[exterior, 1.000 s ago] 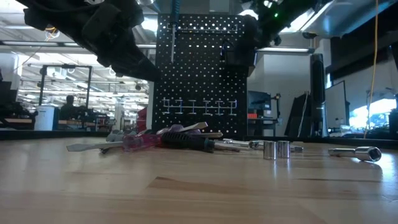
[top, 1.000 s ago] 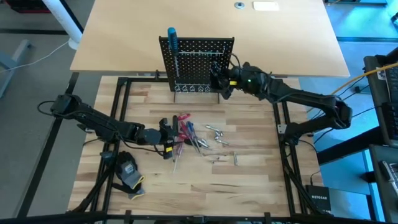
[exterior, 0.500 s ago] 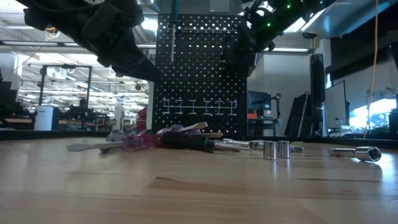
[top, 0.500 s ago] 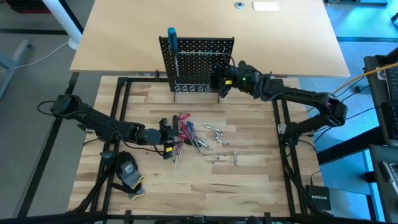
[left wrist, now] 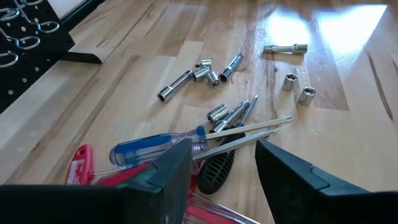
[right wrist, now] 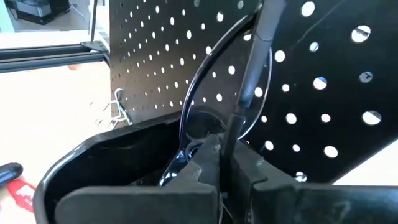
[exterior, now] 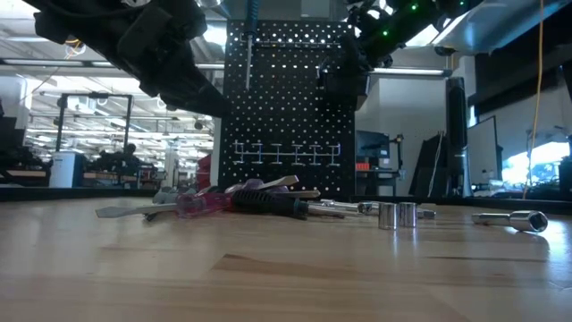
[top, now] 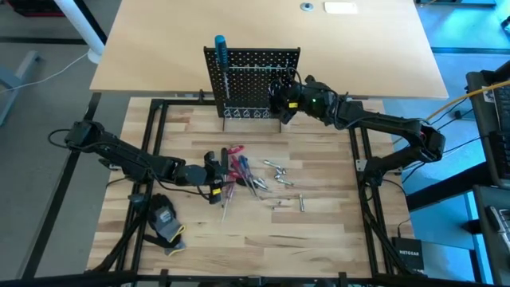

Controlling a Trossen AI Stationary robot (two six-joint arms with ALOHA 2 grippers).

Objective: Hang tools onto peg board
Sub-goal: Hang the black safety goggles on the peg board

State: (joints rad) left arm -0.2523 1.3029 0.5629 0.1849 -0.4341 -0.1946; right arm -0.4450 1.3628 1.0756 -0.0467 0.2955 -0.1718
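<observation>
The black peg board point(top: 255, 80) stands upright at the table's far side. A blue-handled screwdriver point(top: 220, 49) hangs at its top left. My right gripper point(top: 280, 102) is at the small black bin point(exterior: 344, 89) on the board's right side, shut on a slim dark rod point(right wrist: 249, 81). The other tools point(top: 239, 171), screwdrivers with blue, red and black handles, lie in a heap on the table. My left gripper point(top: 217, 174) hovers open at the heap's left end. In the left wrist view its fingers point(left wrist: 174, 171) stand above the blue point(left wrist: 155, 149) and black point(left wrist: 217, 168) handles. My right gripper pinches the slim dark rod at its lower part point(right wrist: 229, 140) between its two fingers, just above the bin's rim point(right wrist: 124, 149). The fingers come nearly level from the table's right side. The rod rises upright from the fingers along the peg board, beside a curved clear piece point(right wrist: 199, 81).
Silver sockets and bits point(top: 279, 171) lie scattered right of the heap, with one more point(top: 303, 203) nearer the front. A black-and-yellow glove point(top: 165, 219) lies at the near left. A row of wire hooks point(exterior: 286, 152) lines the board's lower part. A tan tabletop point(top: 358, 48) lies behind the board.
My right gripper has edged toward the peg board, rolled a little and shut on the slim rod at the bin. The tools on the table have stayed where they were.
</observation>
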